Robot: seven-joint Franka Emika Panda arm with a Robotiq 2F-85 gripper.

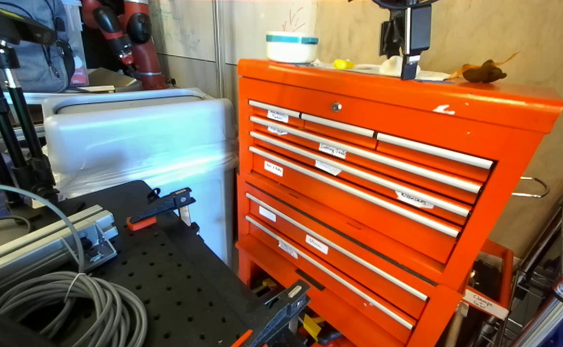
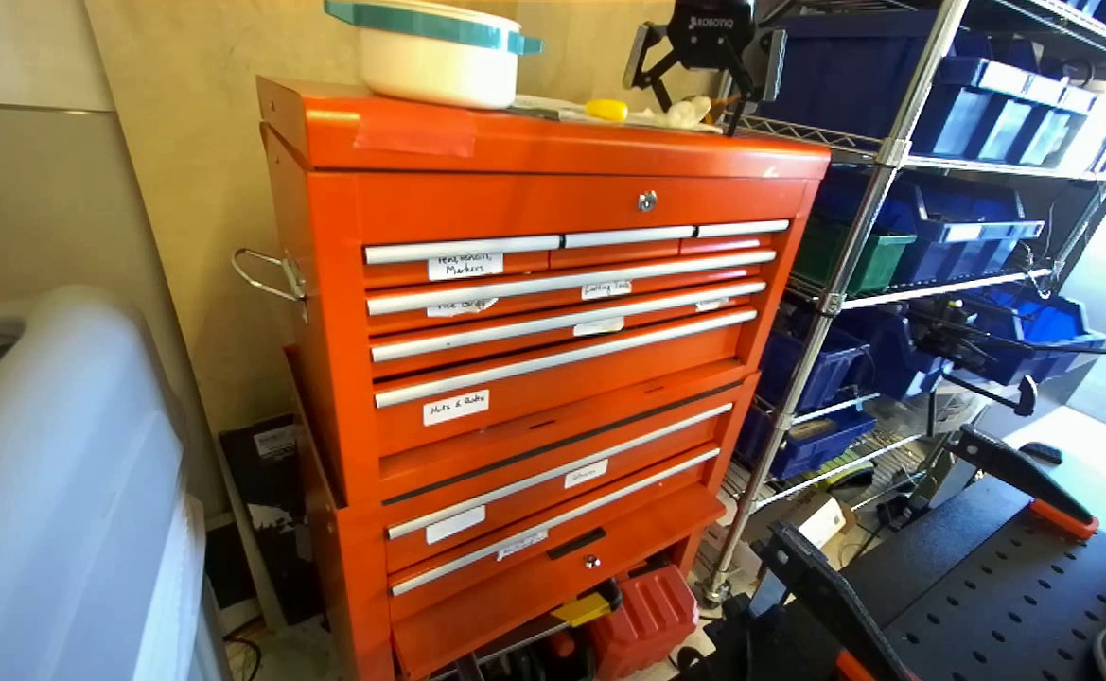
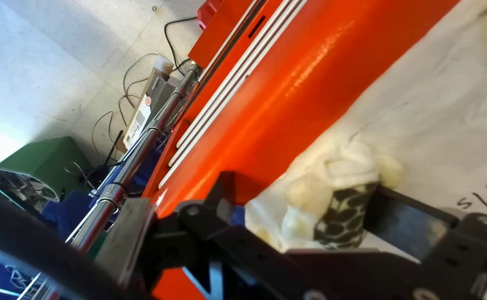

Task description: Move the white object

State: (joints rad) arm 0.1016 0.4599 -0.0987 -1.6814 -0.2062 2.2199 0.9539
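Observation:
A soft white object point(image 3: 343, 166) with a black-and-white patterned part lies on a white sheet point(image 3: 443, 104) on top of the orange tool cabinet point(image 1: 286, 77). It also shows as a small white lump in both exterior views point(image 1: 391, 66) point(image 2: 690, 113). My gripper point(image 2: 700, 106) is open and low over the cabinet top, at this object. In the wrist view, one finger stands right against the patterned part; I cannot tell whether it touches. The other finger is well apart, over the cabinet's front edge. Gripper links hide the object's near end.
A white bowl with a teal band point(image 2: 439, 57) and a yellow item point(image 2: 606, 110) stand on the cabinet top. A brown item with an orange ribbon point(image 1: 484, 72) lies near the wall. A wire shelf point(image 2: 884, 151) with blue bins stands beside the cabinet.

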